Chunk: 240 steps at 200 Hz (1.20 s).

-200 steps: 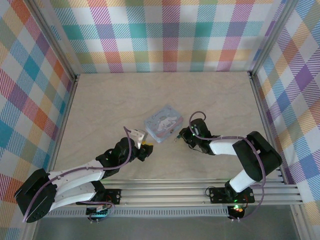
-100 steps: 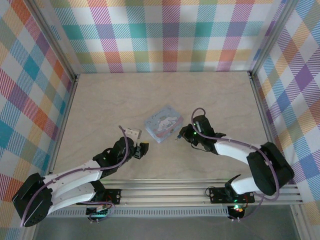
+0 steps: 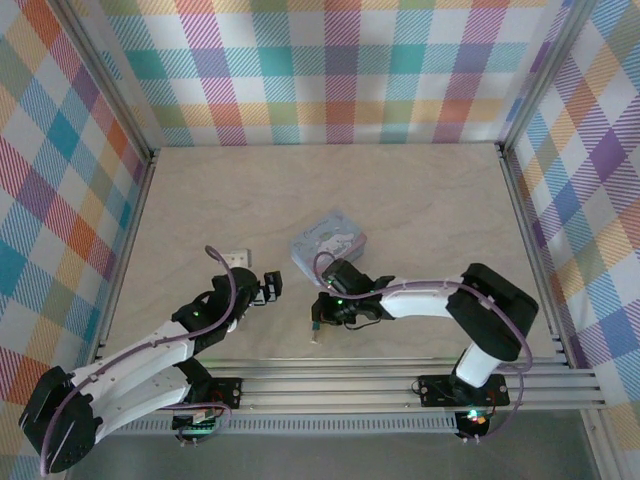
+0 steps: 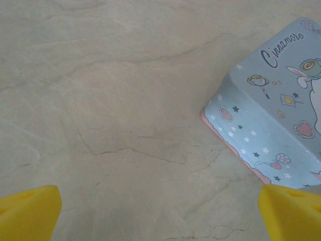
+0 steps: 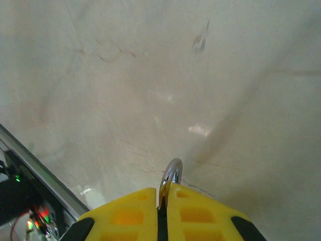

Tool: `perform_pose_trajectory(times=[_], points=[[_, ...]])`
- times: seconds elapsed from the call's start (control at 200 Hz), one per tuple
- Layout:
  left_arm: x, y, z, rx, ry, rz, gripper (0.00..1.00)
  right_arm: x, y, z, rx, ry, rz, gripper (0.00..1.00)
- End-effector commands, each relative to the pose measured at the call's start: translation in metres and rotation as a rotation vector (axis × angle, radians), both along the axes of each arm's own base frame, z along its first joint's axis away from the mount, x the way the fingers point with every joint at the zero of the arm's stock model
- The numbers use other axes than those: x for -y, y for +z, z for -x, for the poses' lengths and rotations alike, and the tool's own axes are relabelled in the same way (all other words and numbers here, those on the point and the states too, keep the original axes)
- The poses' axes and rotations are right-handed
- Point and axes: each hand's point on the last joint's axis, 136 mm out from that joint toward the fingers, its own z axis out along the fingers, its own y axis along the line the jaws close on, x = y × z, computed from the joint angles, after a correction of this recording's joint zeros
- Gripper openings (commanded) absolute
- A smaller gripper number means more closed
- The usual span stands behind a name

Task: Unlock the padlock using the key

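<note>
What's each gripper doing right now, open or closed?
Left gripper: open, holding nothing.
Right gripper: closed on a metal loop.

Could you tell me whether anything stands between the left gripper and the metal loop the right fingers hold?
Nothing visible: bare table lies between the left gripper and the metal loop; the tin box sits farther back.

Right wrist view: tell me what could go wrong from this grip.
1. The right gripper pinches only a thin metal loop that pokes out past the pads. It may swivel or slip free.
2. Whether that loop belongs to the lock or the key cannot be told, so lining the two up looks uncertain.
3. The left gripper is open and holds nothing, close to the tin box, which it might nudge.
</note>
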Motion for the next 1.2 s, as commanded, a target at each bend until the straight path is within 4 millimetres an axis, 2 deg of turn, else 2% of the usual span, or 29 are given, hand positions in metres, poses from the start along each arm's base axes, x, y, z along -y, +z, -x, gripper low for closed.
perform_pose_trajectory(times=[0.0, 0.11, 0.28, 0.375, 0.455, 0.5, 0.65, 0.75, 0.865, 0.975, 1.085, 1.195], points=[[-0.011, 0.003, 0.003, -0.025, 0.044, -0.003, 1.0, -0.012, 0.008, -0.001, 0.014, 0.057, -0.025, 0.09], [-0.013, -0.001, 0.007, -0.054, 0.041, -0.02, 1.0, 0.002, 0.011, -0.006, 0.055, 0.044, 0.05, 0.37], [-0.009, -0.001, 0.008, -0.087, -0.027, -0.064, 1.0, 0.029, 0.042, -0.016, 0.195, 0.039, 0.14, 0.75], [-0.011, 0.007, 0.002, -0.117, -0.05, -0.158, 1.0, 0.049, 0.065, -0.024, 0.292, 0.039, 0.203, 0.86], [-0.017, 0.024, -0.013, -0.103, -0.031, -0.219, 1.0, 0.074, 0.083, -0.037, 0.405, 0.002, 0.28, 0.93], [-0.023, 0.037, -0.023, -0.08, -0.004, -0.239, 1.0, 0.092, 0.093, -0.047, 0.48, -0.038, 0.329, 1.0], [-0.038, 0.078, -0.058, 0.066, 0.046, -0.229, 1.0, 0.163, 0.129, -0.085, 0.735, -0.24, 0.482, 1.0], [-0.043, 0.085, -0.079, 0.211, 0.006, -0.308, 1.0, 0.206, 0.144, -0.112, 0.863, -0.384, 0.503, 1.0], [-0.078, 0.07, -0.095, 0.205, 0.114, -0.344, 1.0, 0.242, 0.158, -0.134, 1.027, -0.496, 0.499, 1.0], [-0.109, 0.049, -0.103, 0.183, 0.219, -0.335, 1.0, 0.267, 0.158, -0.138, 1.143, -0.469, 0.599, 1.0], [-0.128, 0.023, -0.105, 0.195, 0.278, -0.264, 1.0, 0.292, 0.143, -0.14, 1.173, -0.466, 0.69, 1.0], [-0.135, 0.01, -0.106, 0.245, 0.294, -0.214, 1.0, 0.308, 0.124, -0.138, 1.175, -0.515, 0.672, 1.0]])
